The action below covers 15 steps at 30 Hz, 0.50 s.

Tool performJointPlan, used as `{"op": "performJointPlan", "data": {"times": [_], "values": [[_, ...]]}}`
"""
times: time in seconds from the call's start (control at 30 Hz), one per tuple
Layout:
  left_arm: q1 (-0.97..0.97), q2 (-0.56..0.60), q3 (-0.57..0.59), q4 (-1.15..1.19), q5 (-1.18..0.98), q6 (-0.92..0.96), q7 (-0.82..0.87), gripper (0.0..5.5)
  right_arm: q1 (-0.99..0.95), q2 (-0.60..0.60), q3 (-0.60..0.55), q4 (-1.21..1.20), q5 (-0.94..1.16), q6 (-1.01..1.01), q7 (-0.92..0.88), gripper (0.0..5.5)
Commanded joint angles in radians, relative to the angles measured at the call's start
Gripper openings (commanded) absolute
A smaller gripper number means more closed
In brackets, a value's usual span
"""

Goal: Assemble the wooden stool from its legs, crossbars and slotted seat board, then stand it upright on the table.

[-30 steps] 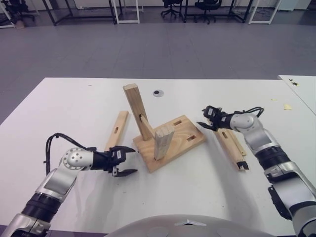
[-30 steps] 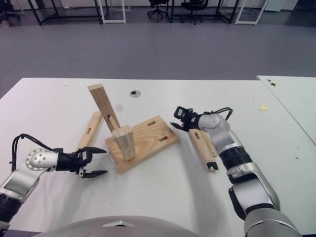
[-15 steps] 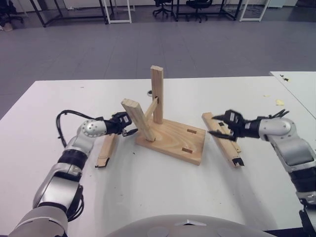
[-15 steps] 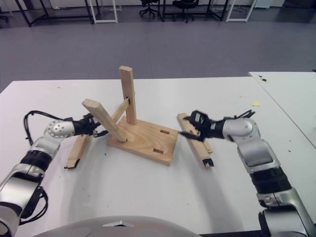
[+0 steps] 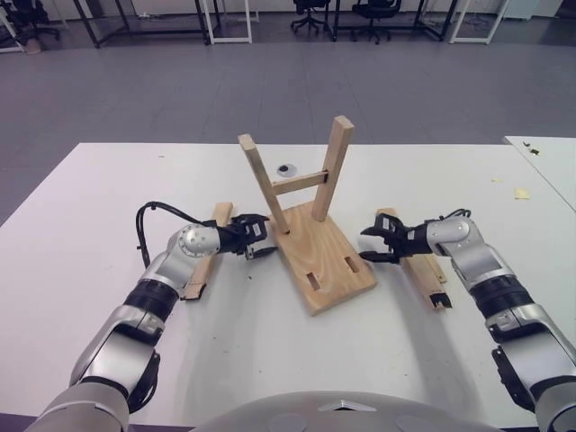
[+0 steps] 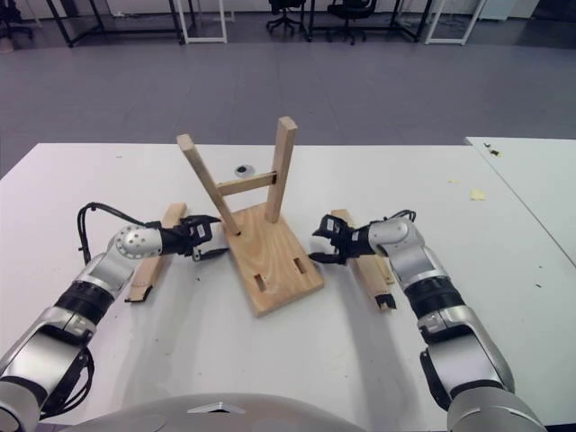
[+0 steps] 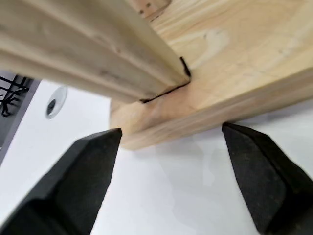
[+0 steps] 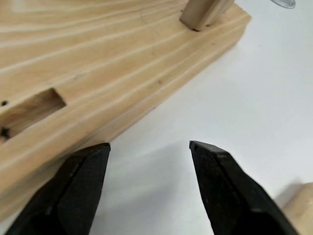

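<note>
The slotted seat board (image 5: pixel 326 259) lies flat on the white table (image 5: pixel 270 360). Two legs (image 5: pixel 263 183) (image 5: pixel 331 168) stand in its far slots, joined by a crossbar (image 5: pixel 299 184). Two near slots (image 5: pixel 315 281) are empty. My left gripper (image 5: pixel 259 247) is open just left of the board, its fingers (image 7: pixel 78 176) facing the board edge (image 7: pixel 195 122) below the left leg's foot. My right gripper (image 5: pixel 371 245) is open just right of the board, its fingers (image 8: pixel 78 191) apart over the table beside the board edge (image 8: pixel 122 112). One loose leg (image 5: pixel 205 254) lies by my left forearm; loose pieces (image 5: pixel 416 266) lie under my right wrist.
A small round grommet (image 5: pixel 287 169) sits in the table behind the stool. A second table (image 5: pixel 549 162) stands at the far right with scraps on it. Bare table surface stretches in front of the board.
The board with its two legs has turned on the table and the legs now stand more upright with the crossbar between them. Both grippers have closed in on the board's sides. The camera has shifted.
</note>
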Motion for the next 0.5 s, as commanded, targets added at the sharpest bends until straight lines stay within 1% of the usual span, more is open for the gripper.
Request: {"op": "performJointPlan", "data": {"times": [0.03, 0.13, 0.23, 0.27, 0.3, 0.37, 0.43, 0.47, 0.5], "values": [[-0.038, -0.061, -0.034, 0.183, 0.066, -0.032, 0.034, 3.79, 0.080, 0.010, -0.040, -0.158, 0.073, 0.096, -0.004, 3.06], [-0.036, -0.089, -0.031, 0.206, 0.050, -0.075, 0.030, 3.79, 0.112, 0.052, -0.069, -0.263, 0.135, 0.179, -0.045, 3.06], [-0.004, -0.107, 0.003, 0.196, 0.008, -0.088, 0.025, 3.79, 0.130, 0.080, -0.111, -0.308, 0.135, 0.186, -0.146, 3.06], [0.005, -0.108, 0.004, 0.189, 0.007, -0.094, 0.023, 3.79, 0.123, 0.086, -0.151, -0.300, 0.120, 0.182, -0.221, 3.06], [0.011, -0.095, 0.006, 0.173, 0.013, -0.097, 0.027, 3.79, 0.115, 0.083, -0.217, -0.289, 0.106, 0.184, -0.318, 3.06], [0.029, -0.059, 0.020, 0.122, 0.020, -0.094, 0.035, 3.79, 0.133, 0.061, -0.327, -0.299, 0.094, 0.210, -0.450, 3.06], [0.090, 0.002, 0.070, -0.012, -0.005, -0.057, 0.041, 3.79, 0.211, 0.018, -0.425, -0.329, 0.094, 0.266, -0.518, 3.06], [0.148, 0.024, 0.118, -0.120, -0.048, -0.012, 0.046, 3.79, 0.261, 0.005, -0.464, -0.345, 0.108, 0.302, -0.526, 3.06], [0.203, 0.032, 0.163, -0.221, -0.095, 0.042, 0.052, 3.79, 0.300, -0.003, -0.481, -0.360, 0.120, 0.327, -0.523, 3.06]]}}
